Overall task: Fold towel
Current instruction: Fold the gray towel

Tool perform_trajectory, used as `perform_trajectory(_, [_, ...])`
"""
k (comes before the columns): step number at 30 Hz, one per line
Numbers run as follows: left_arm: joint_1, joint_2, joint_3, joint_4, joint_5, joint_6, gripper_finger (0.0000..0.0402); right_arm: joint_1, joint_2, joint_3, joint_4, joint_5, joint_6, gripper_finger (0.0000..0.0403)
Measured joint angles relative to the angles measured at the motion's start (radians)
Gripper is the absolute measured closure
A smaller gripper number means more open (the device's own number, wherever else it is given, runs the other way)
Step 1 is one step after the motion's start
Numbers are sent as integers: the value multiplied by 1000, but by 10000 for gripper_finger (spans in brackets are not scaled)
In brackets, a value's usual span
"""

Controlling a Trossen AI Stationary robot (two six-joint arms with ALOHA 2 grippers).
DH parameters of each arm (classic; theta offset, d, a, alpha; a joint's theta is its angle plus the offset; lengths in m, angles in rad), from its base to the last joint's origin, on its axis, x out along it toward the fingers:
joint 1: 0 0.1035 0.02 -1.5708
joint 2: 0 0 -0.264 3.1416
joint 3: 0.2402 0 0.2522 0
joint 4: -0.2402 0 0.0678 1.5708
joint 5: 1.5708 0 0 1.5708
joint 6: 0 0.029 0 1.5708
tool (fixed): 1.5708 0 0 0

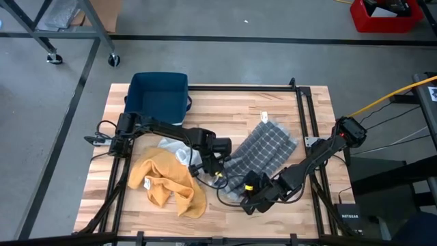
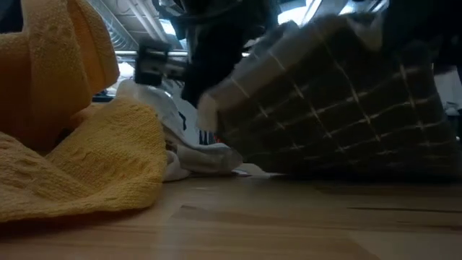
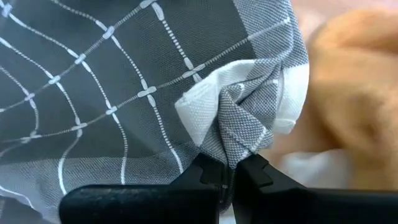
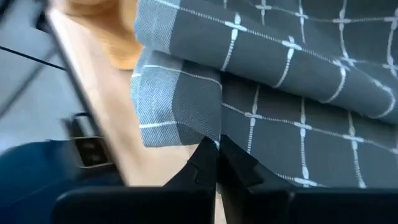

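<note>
A grey towel with thin white checks [image 1: 265, 152] lies spread on the wooden table, right of centre. Its far part rests on the table and its near edge is raised [image 2: 339, 101]. My left gripper [image 1: 217, 171] is shut on the towel's near left corner. My right gripper [image 1: 250, 197] is shut on the near edge farther right. My left gripper pinches the towel's bunched, white-hemmed corner [image 3: 241, 144] between its two fingers, several layers gathered together. It slants down from the table's left, and the corner is lifted off the table. My right gripper pinches the towel's hemmed edge [image 4: 210, 132] between its two fingers, beside a corner that is folded over. It slants down from the table's right and holds the cloth clear of the wood.
A crumpled yellow towel [image 1: 167, 181] lies at the near left, with a white cloth [image 1: 174, 150] just behind it. A dark blue bin [image 1: 158, 96] stands at the far left corner. A black metal frame [image 1: 308, 116] runs along the table's edges.
</note>
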Motion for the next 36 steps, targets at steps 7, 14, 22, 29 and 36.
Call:
perform_trajectory(7, [-15,-1,91,-57,34,-7,401,3,-1,1,-7,-27,88,394])
perform_trajectory(14, [17,-2,169,-46,35,9,402,3,-1,1,-6,6,155,393])
perform_trajectory(22, [74,-3,248,-35,39,-116,401,3,-1,16,-16,97,181,393])
perform_trajectory(29, [99,-2,262,-36,39,-199,401,3,-1,103,-199,123,261,397])
perform_trajectory(36, [105,-2,262,-21,31,-294,401,3,-1,220,-432,125,396,398])
